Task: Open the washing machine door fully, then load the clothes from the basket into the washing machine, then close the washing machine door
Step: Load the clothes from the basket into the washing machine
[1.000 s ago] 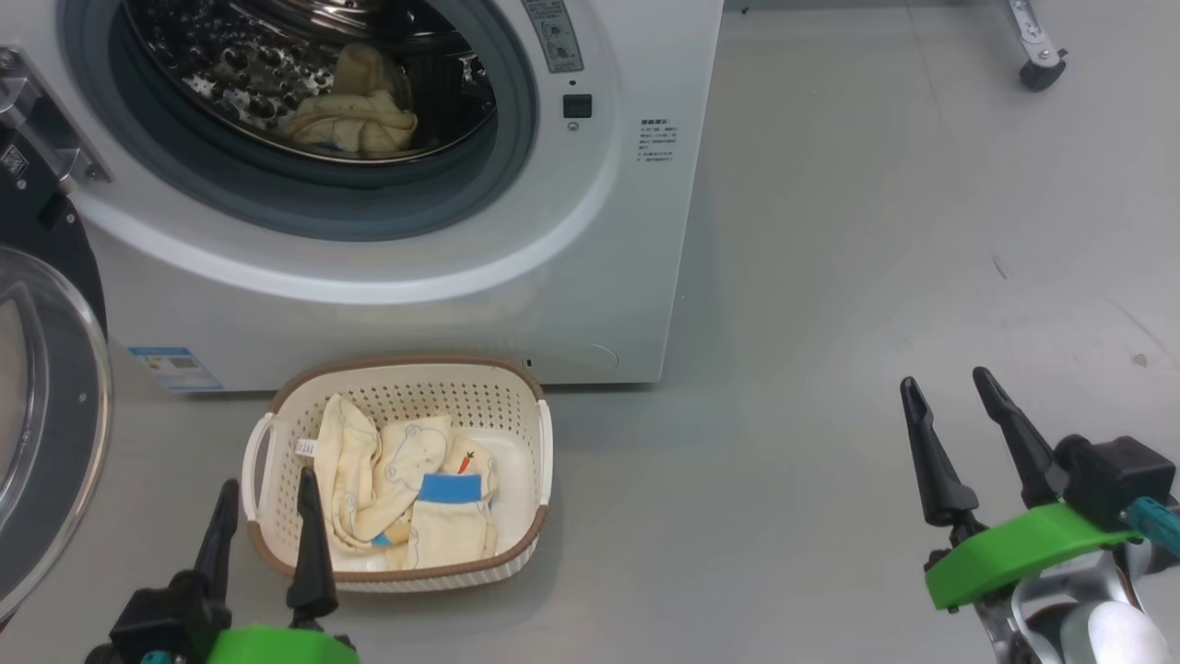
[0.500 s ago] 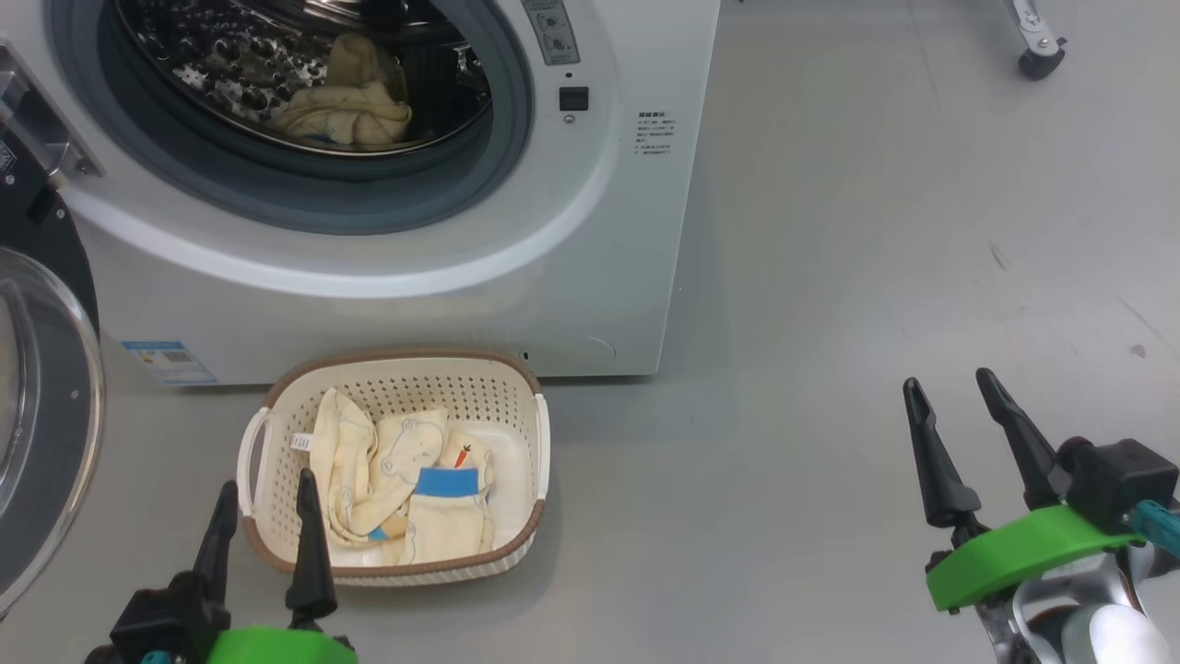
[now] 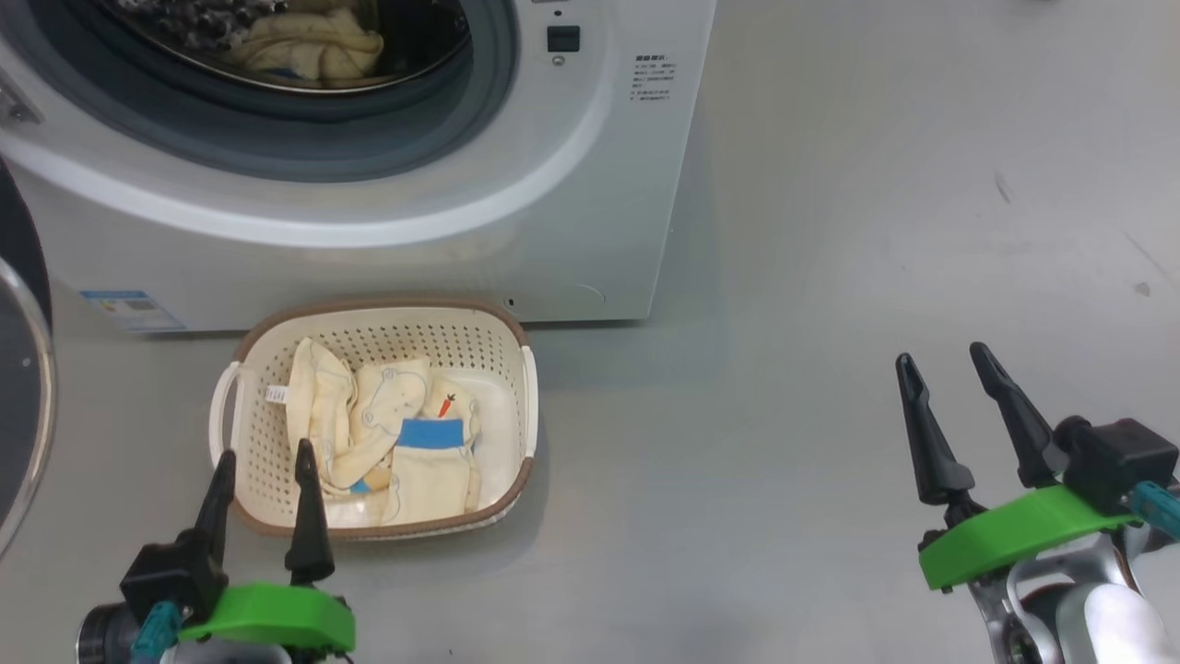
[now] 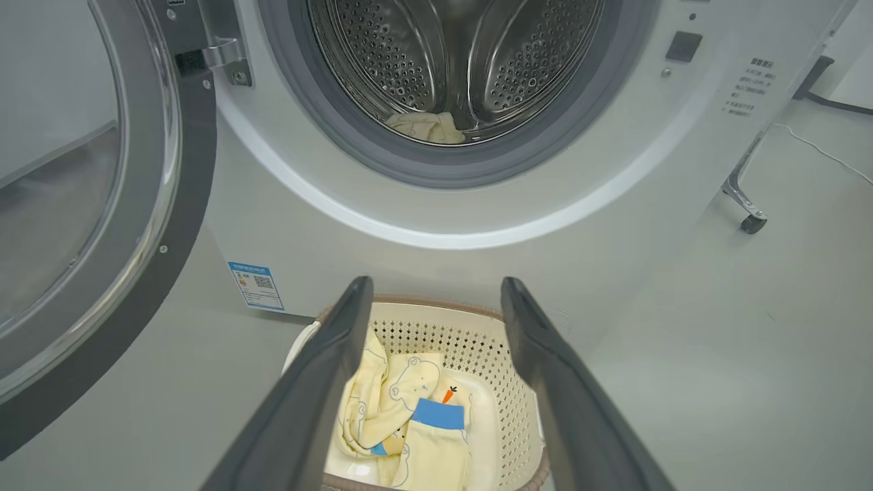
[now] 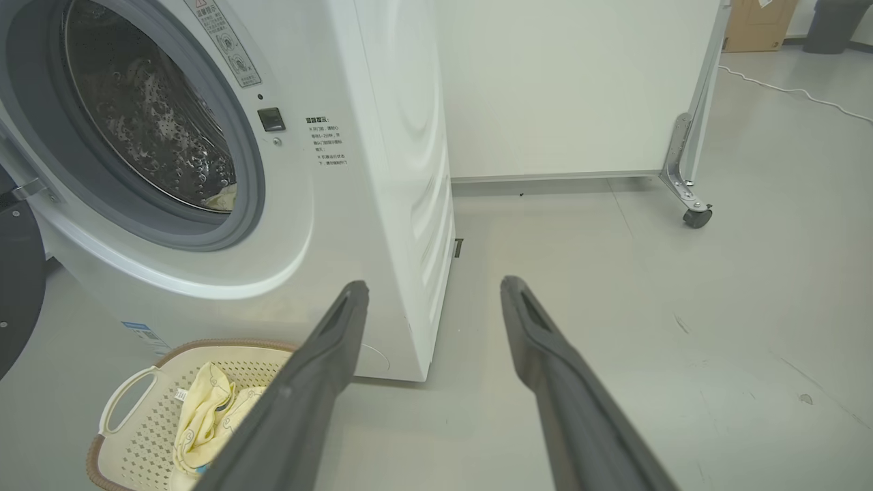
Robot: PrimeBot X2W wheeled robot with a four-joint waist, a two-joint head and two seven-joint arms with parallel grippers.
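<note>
The white washing machine (image 3: 369, 249) stands at the top left with its door (image 4: 102, 204) swung wide open to the left. One cream-yellow garment (image 3: 304, 46) lies in the steel drum (image 4: 450, 61). The cream basket (image 3: 241, 433) sits on the floor before the machine, holding more clothes (image 3: 387, 443) with a blue band and a carrot mark. My left gripper (image 3: 263, 461) hovers open over the basket's near left corner, nothing between its fingers. My right gripper (image 3: 940, 360) stands open and empty over bare floor far to the right.
Grey floor (image 3: 830, 277) stretches to the right of the machine. A white panel on a castor foot (image 5: 696, 215) stands behind it, with a cable (image 5: 784, 88) along the floor. The open door's black rim (image 5: 17, 286) juts out on the left.
The whole head view has slid: the machine and basket sit higher and further left, so the camera has tilted down. Both grippers stay open and sink a little.
</note>
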